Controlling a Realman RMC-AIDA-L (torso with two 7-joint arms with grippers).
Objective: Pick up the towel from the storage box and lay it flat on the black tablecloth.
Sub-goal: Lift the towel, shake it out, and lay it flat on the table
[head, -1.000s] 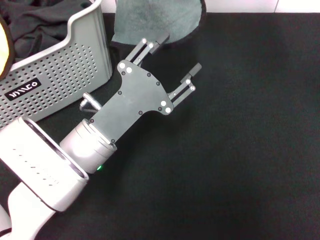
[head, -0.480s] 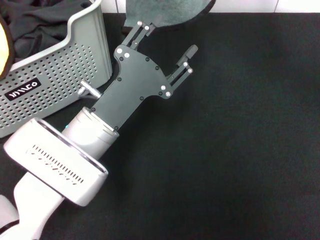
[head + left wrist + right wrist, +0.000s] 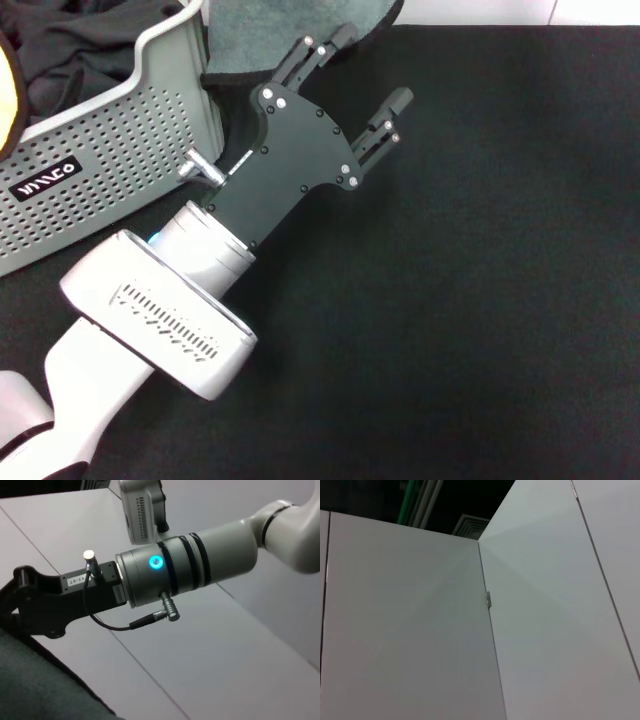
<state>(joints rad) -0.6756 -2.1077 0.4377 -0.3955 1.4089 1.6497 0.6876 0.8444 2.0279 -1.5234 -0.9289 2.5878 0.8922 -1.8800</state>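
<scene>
One left claw (image 3: 372, 70) spread, beside towel (image 3: 260, 35)

The tablecloth (image 3: 480, 300) covers the bench across the head view, with the storage box (image 3: 120, 130) standing on it at the far left. Crumpled cloth (image 3: 80, 40) lies inside the box. The towel (image 3: 270, 35) hangs from the right end effector, just right of the box at the far edge. The left end effector (image 3: 365, 72) reaches in from the near left, above the tablecloth, one finger (image 3: 320, 50) over the towel, the other beside it.
</scene>
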